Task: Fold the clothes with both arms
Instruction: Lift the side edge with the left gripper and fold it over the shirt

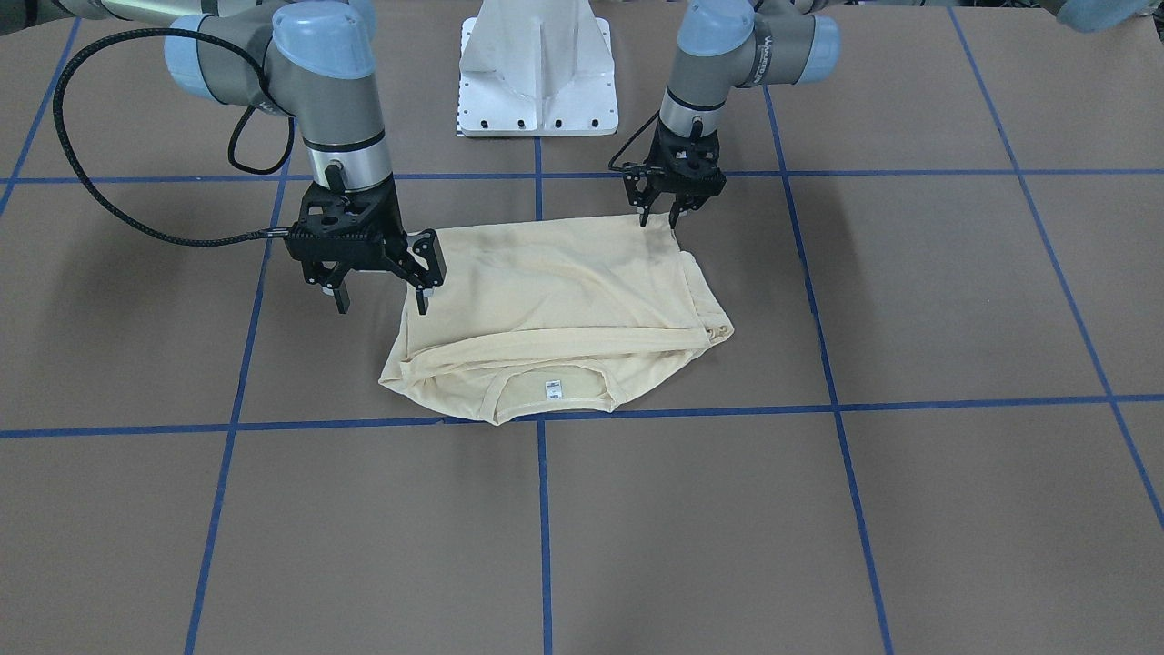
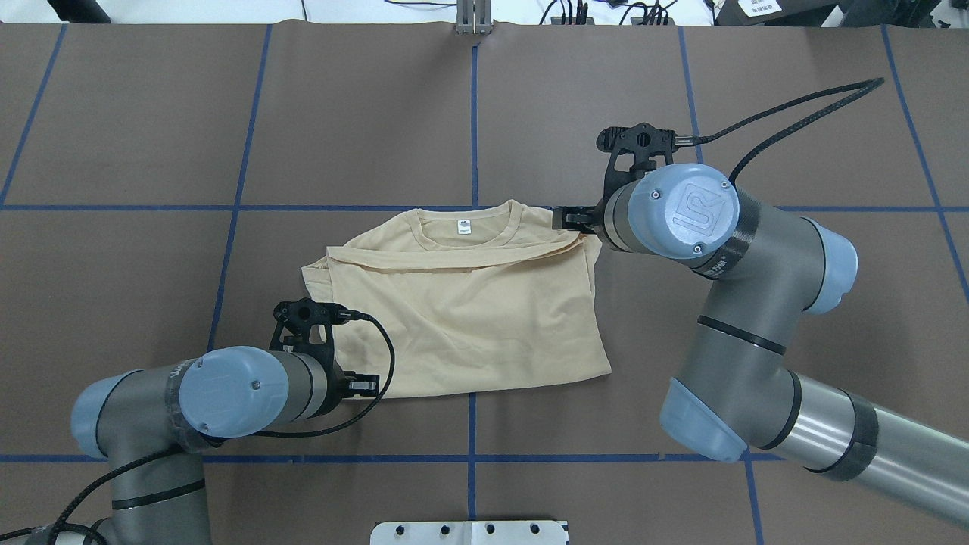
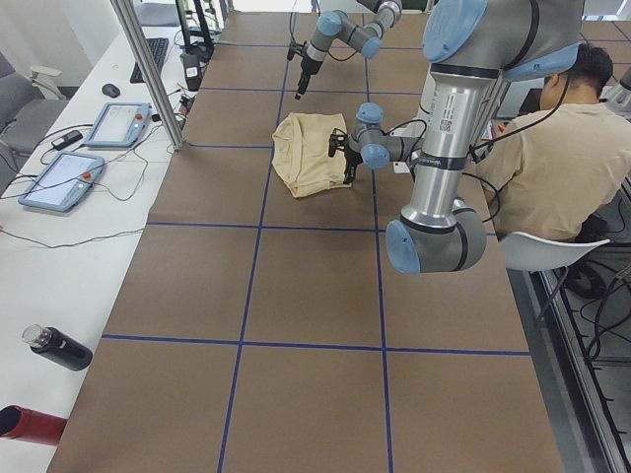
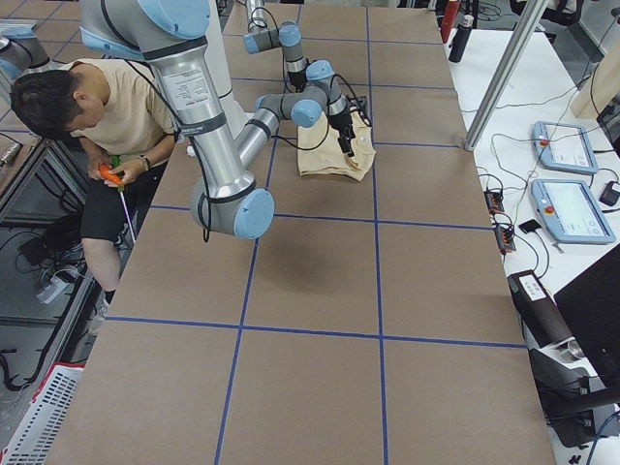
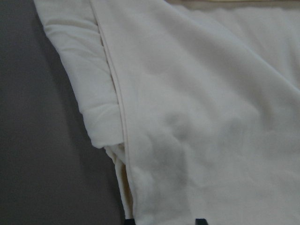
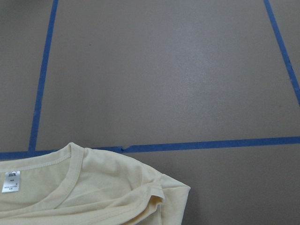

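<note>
Bench (image 2: 151, 113) of brown board, ruled into squares by blue tape (image 2: 113, 206), carried everything. Left arm (image 2: 227, 390) and right arm (image 2: 757, 303) both reached in over its middle. Between them lay the shirt (image 2: 469, 318), cream-yellow and already folded into a rough rectangle. Its long axis ran across the robot's front and its collar was on the edge away from the base; no print showed. The left hand (image 1: 659, 223) stood at the shirt's near corner on the robot's left. The wrist view showed its fingertips (image 5: 200, 221) parted and down at the cloth, with fabric between them but not pinched. The right hand (image 1: 382, 307) hung wide open and empty, raised just beside the far corner on the robot's right, by the collar. The hands thus sat at opposite corners, so the coming fold probably turned on the left hand, the one already at the cloth, closing first. The collar tag (image 1: 551, 389) faced up
</note>
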{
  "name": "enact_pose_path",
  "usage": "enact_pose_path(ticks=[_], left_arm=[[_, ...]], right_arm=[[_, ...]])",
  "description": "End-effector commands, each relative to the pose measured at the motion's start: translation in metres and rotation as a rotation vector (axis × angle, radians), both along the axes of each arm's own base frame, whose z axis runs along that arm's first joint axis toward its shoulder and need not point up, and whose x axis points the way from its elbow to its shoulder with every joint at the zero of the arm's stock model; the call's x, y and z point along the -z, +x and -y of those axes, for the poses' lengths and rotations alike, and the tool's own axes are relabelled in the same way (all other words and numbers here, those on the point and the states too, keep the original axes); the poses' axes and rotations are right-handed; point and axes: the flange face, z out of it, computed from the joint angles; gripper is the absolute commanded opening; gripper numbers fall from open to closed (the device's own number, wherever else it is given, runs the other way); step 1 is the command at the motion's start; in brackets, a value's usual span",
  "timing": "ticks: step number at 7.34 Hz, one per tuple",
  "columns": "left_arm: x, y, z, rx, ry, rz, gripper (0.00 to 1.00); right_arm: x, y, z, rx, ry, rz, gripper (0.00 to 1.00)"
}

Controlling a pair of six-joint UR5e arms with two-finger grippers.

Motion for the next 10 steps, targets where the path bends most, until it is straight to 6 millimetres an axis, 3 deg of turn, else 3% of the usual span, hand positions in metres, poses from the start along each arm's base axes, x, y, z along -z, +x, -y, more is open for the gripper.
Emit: enact_pose_path(ticks=[1,2,3,4,5,8,10], left_arm=[[-0.002,0.000,0.001,0.001,0.001,0.004,0.49],[-0.002,0.000,0.001,-0.001,0.002,0.003,0.48],[-0.002,0.000,0.001,-0.001,0.002,0.003,0.39],[-0.002,0.000,0.001,0.000,0.000,0.003,0.13],[-0.002,0.000,0.001,0.001,0.001,0.004,0.00],[-0.009,-0.011,0.007,0.007,0.010,0.023,0.00],[-0.018,-0.036,0.051,0.037,0.070,0.064,0.00]], right_arm=[[0.000,0.000,0.000,0.000,0.001,0.000,1.00],[0.000,-0.001,-0.001,0.001,0.001,0.000,1.00],[0.000,-0.002,-0.002,0.002,0.000,0.000,1.00],[0.000,-0.002,-0.002,0.002,-0.001,0.001,1.00],[0.000,-0.002,-0.002,0.003,0.000,0.000,1.00],[0.000,-0.004,-0.004,0.007,-0.001,0.001,1.00],[0.000,-0.005,-0.005,0.007,-0.002,0.002,1.00]])
